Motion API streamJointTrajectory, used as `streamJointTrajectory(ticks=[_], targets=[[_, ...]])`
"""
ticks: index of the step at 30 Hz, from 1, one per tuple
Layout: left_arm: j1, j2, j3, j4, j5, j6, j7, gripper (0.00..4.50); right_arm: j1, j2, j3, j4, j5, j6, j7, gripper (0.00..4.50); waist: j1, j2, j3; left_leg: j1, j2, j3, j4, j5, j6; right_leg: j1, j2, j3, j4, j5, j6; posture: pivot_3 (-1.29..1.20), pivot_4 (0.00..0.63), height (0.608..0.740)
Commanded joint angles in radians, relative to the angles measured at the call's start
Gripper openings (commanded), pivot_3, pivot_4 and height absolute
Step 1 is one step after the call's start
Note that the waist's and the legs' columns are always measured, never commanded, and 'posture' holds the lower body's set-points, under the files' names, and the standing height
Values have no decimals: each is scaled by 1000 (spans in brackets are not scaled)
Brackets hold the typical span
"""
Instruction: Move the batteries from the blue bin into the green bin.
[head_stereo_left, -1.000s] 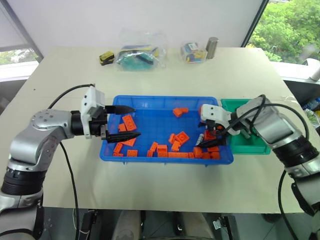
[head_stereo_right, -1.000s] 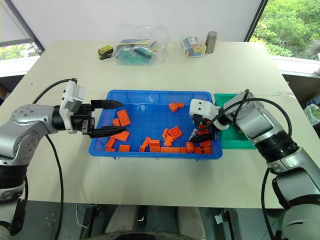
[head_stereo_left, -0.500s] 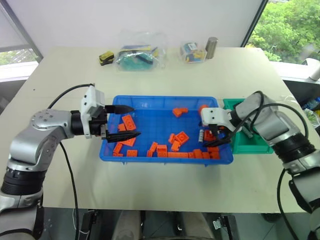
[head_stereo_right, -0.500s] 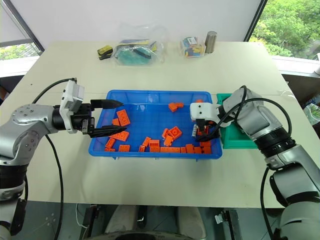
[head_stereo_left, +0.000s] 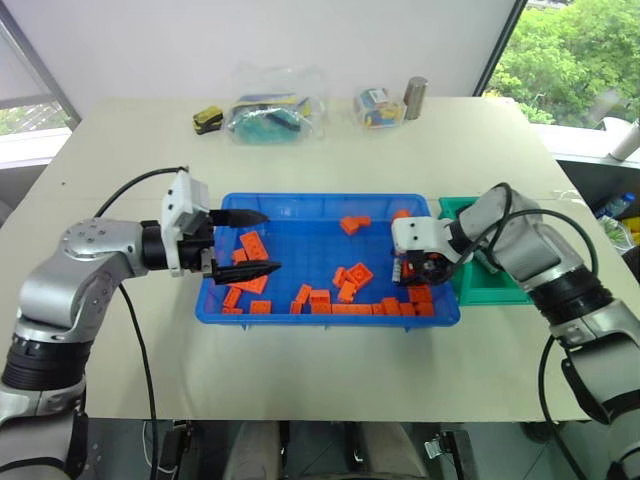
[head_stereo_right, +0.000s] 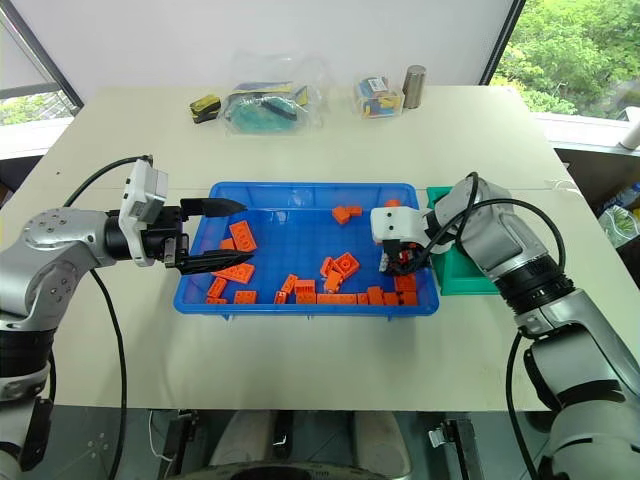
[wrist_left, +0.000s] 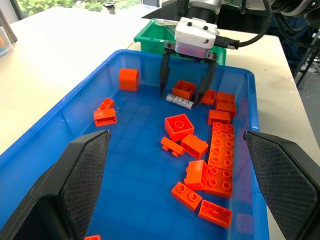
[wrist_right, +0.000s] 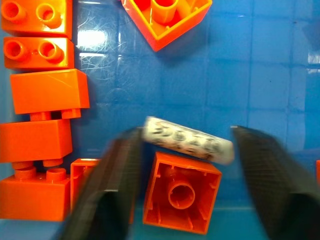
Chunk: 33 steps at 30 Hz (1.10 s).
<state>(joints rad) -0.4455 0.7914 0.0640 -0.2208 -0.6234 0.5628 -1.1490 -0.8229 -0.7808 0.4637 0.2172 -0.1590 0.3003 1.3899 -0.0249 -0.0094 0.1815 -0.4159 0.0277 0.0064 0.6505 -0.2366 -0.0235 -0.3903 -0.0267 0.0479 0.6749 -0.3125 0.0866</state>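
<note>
I have the right gripper (wrist_left: 186, 92) over a battery (wrist_left: 179, 101) lying at the blue bin's (head_stereo_left: 300, 205) 3 o'clock end, among orange bricks (wrist_left: 218, 148). Fingers apart, straddling it, its long axis running finger to finger. Left gripper (head_stereo_left: 250, 243) open, far off.

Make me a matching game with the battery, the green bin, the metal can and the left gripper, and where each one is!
Things:
1. battery
2. green bin
3. metal can
4. left gripper

Places:
A. far edge of the table
B. over the blue bin's left end
C. on the blue bin's floor, between the right gripper's fingers
D. beside the blue bin's right end

Pairs: 1-C, 2-D, 3-A, 4-B
</note>
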Motion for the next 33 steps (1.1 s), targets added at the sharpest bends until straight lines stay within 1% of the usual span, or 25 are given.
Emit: streamJointTrajectory(ticks=[1,6,10,15,18,21,25,30,33], targets=[[-19,3,28,-17,-12,-12,2,4500,18,31,6,-40,0,16,2,1769,-2,0,0,0,0,0,0,0,0,0,0,0,0,0,0,0,150,740],[-27,-5,21,-2,-4,-22,-1,4500,20,44,-11,-95,12,57,14,1769,5,0,0,-1,0,0,0,0,0,-1,0,0,0,0,0,0,150,740],[-25,-7,19,2,-1,-27,-5,4500,7,59,-43,-146,49,146,18,1769,7,0,0,-3,-1,0,0,0,0,-3,-1,0,0,0,0,0,150,740],[-32,-10,15,10,2,-33,-10,4500,-2,25,-14,-187,24,84,33,1769,9,0,0,-3,-1,0,0,0,0,-3,-1,0,0,0,0,0,150,740],[-41,-12,12,20,5,-38,-13,4500,-11,-4,8,-221,-3,2,61,1769,9,0,0,-4,-1,0,0,0,0,-3,-1,0,0,0,0,0,150,740],[-48,-14,6,25,6,-41,-15,4500,-46,-34,52,-195,-72,-172,82,1769,7,0,1,-4,-1,0,0,0,0,-4,-1,0,0,0,0,0,150,740],[-55,-18,4,27,7,-43,-11,4500,-121,8,71,-87,-118,-292,53,1769,2,0,1,-4,0,0,0,0,0,-4,0,0,0,0,0,0,150,740],[-44,-13,15,17,3,-44,-3,4500,-191,18,109,64,-199,-506,27,1769,7,0,1,-4,-1,1,-1,0,0,-5,-1,0,0,0,0,0,150,740],[-34,-10,24,10,-1,-43,3,4500,-220,27,127,132,-222,-601,34,1769,8,0,1,-4,-1,1,0,0,0,-4,-1,0,0,0,0,0,150,740]])
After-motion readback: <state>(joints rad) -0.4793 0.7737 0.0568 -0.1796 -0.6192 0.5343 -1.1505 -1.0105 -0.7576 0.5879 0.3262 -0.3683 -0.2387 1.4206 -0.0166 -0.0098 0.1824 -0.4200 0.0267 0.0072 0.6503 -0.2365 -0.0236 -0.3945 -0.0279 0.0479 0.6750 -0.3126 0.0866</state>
